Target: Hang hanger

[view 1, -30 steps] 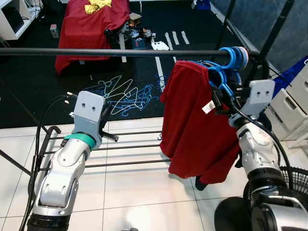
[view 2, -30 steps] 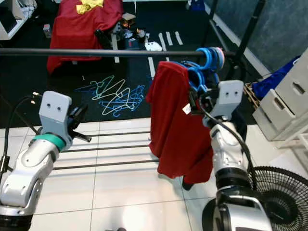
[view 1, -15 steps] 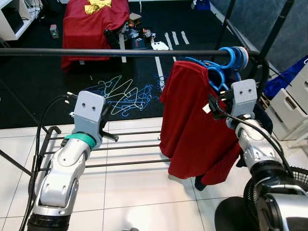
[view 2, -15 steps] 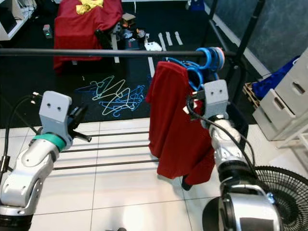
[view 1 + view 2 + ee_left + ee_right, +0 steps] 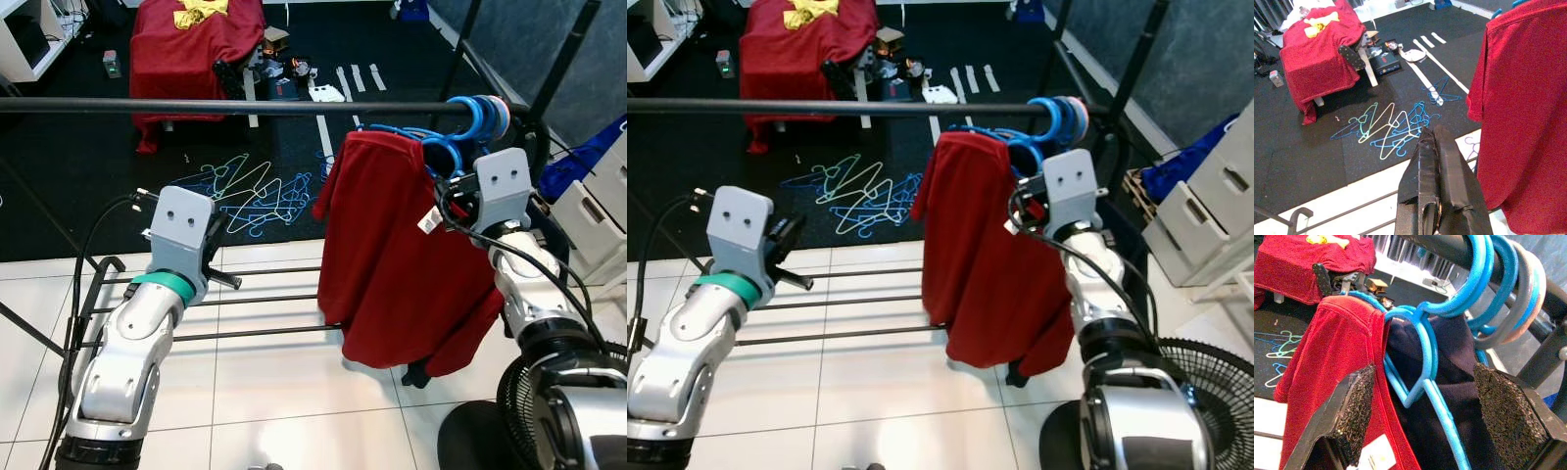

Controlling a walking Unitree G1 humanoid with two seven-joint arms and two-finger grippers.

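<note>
A red shirt (image 5: 392,264) hangs on a blue hanger (image 5: 1422,357) whose hook is over the black rail (image 5: 245,105), beside several other blue hooks (image 5: 475,116). A dark navy garment (image 5: 1449,382) hangs right behind it. My right gripper (image 5: 1425,406) is just below the rail and open, its foam pads (image 5: 1354,416) standing either side of the hanger's neck without pressing it. In the eye views it sits at the shirt's collar (image 5: 446,201). My left gripper (image 5: 1437,166) is shut on nothing, held low to the left (image 5: 225,277), away from the shirt.
Loose hangers (image 5: 245,196) lie piled on the black floor behind the rack. A red-covered table (image 5: 191,44) stands further back. The rack's low bars (image 5: 245,299) cross the white tiles. A fan (image 5: 598,392) and white drawers (image 5: 607,211) stand at the right.
My right wrist has shifted left and then slightly up toward the rail. The red shirt has swung a little to the left. The left arm has stayed still.
</note>
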